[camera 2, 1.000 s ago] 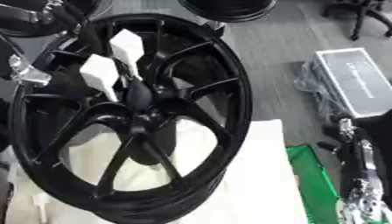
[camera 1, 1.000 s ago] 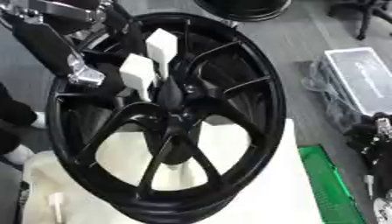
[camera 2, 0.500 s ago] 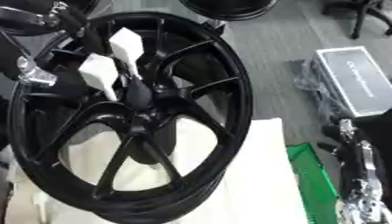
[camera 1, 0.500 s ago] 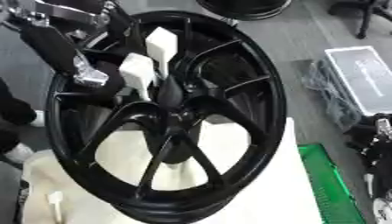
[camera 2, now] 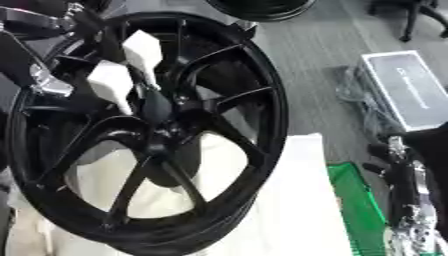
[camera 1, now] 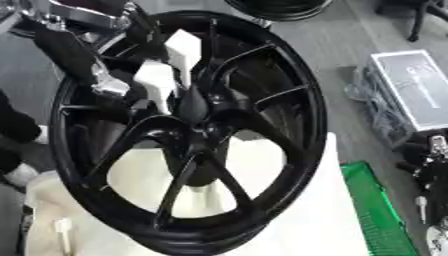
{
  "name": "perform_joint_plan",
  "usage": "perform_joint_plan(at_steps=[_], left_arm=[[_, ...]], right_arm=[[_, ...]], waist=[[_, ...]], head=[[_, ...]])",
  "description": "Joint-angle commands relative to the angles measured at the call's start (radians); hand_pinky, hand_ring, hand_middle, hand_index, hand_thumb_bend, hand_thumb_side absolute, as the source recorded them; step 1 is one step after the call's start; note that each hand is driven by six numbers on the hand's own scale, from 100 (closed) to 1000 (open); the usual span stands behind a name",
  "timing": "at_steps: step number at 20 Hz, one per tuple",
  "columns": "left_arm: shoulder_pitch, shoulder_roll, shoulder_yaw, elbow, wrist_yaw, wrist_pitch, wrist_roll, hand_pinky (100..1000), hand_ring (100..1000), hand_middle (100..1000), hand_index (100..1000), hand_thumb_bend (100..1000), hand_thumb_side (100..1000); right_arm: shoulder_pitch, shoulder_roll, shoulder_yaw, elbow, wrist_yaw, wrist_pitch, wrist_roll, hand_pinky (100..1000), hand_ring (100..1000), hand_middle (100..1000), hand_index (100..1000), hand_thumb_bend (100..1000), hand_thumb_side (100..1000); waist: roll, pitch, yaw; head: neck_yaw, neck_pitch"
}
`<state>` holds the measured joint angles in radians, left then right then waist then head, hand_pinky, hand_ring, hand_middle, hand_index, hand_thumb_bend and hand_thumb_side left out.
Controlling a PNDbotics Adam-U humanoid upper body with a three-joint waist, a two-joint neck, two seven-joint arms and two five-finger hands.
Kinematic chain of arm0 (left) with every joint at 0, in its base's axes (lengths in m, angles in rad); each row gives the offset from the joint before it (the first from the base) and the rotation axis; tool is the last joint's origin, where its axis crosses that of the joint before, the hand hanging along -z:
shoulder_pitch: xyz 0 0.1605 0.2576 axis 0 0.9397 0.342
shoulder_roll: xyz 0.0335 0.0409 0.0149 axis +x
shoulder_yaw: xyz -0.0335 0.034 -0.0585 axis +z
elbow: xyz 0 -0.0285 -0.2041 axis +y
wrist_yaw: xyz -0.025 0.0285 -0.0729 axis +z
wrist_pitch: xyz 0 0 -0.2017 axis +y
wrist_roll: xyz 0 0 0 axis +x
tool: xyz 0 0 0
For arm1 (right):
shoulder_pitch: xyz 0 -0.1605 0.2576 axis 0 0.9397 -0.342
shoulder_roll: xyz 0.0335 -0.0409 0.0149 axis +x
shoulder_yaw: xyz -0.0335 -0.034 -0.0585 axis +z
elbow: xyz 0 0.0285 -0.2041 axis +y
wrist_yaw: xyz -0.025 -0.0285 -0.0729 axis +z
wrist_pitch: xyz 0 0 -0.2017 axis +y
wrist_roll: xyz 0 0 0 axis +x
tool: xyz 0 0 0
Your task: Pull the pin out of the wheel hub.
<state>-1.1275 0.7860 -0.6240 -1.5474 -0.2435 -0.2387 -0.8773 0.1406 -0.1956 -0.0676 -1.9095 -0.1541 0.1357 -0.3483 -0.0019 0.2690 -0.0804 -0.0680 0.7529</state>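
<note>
A workshop: grey floor [camera 1: 350, 45]; second wheel [camera 1: 278, 7] lying about; boxed equipment [camera 2: 409, 90]; green crate [camera 1: 378, 210].

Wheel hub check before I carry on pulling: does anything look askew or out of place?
The black wheel lies flat on the white-covered table, face up. Two white pins still sit near the hub, by the left hand. Nothing looks damaged.

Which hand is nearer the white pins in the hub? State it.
Left. The left hand sits at the wheel's upper left, beside the white pins; the right hand hangs off to the wheel's lower right.
</note>
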Motion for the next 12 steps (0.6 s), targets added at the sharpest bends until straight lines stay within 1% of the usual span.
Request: perform_joint_plan(at_steps=[1, 3, 12], left_arm=[[-0.027, 0.008, 0.022, -0.003, -0.006, -0.023, -0.030, 751, 755, 769, 883, 330, 674], [-0.026, 0.008, 0.025, -0.005, -0.003, -0.021, -0.030, 752, 756, 770, 886, 329, 669], [-0.026, 0.004, 0.020, 0.007, -0.030, -0.030, -0.030, 762, 762, 778, 889, 358, 700]], right_arm=[[-0.004, -0.004, -0.005, -0.005, -0.001, -0.001, 0.003, 656, 781, 608, 757, 100, 841], [-0.005, -0.004, -0.005, -0.004, 0.000, -0.001, 0.004, 656, 781, 608, 757, 100, 842], [-0.011, -0.001, -0.006, 0.002, 0.002, 0.001, 0.008, 657, 781, 609, 758, 100, 847]], waist=[[0.002, -0.010, -0.003], [0.002, -0.009, -0.004], [0.006, -0.003, -0.007]], head=[[0.001, -0.013], [0.001, -0.014], [0.002, -0.016]])
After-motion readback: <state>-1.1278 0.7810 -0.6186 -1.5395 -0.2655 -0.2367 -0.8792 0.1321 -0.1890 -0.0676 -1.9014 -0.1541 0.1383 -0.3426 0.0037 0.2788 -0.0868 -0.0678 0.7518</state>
